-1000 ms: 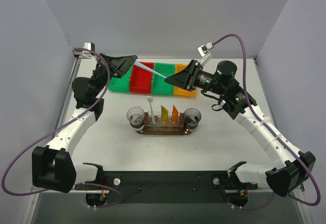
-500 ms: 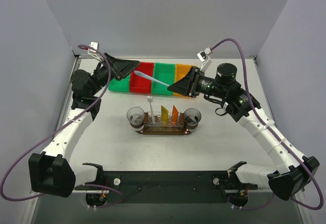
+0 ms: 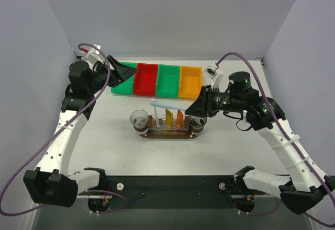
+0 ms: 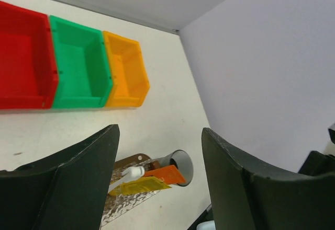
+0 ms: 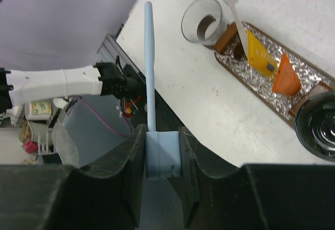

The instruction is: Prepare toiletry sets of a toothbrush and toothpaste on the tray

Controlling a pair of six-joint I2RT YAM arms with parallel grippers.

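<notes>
My right gripper (image 3: pixel 194 108) is shut on the thick end of a pale toothbrush (image 3: pixel 170 106), which is held level high above the dark oval tray (image 3: pixel 167 135). In the right wrist view the gripper (image 5: pixel 162 136) clamps the toothbrush (image 5: pixel 150 62) at its base. Another white toothbrush (image 5: pixel 234 13) stands on the tray (image 5: pixel 306 76) beside the yellow toothpaste (image 5: pixel 259 55) and the orange toothpaste (image 5: pixel 285 78). My left gripper (image 3: pixel 128 72) hangs open and empty by the bins, far left of the tray. Its wrist view (image 4: pixel 159 130) shows the orange tube (image 4: pixel 165 175) and the yellow tube (image 4: pixel 138 186) below.
Two grey cups (image 3: pixel 139 119) (image 3: pixel 197 121) stand at the tray's ends. A row of green (image 3: pixel 124 83), red (image 3: pixel 146 78), green (image 3: pixel 168 78) and orange (image 3: pixel 190 81) bins sits behind the tray. White walls close in the table on three sides.
The left gripper opened, let go of the toothbrush and drew back to the left. The right gripper carried the toothbrush forward and down a little, still high above the tray.
</notes>
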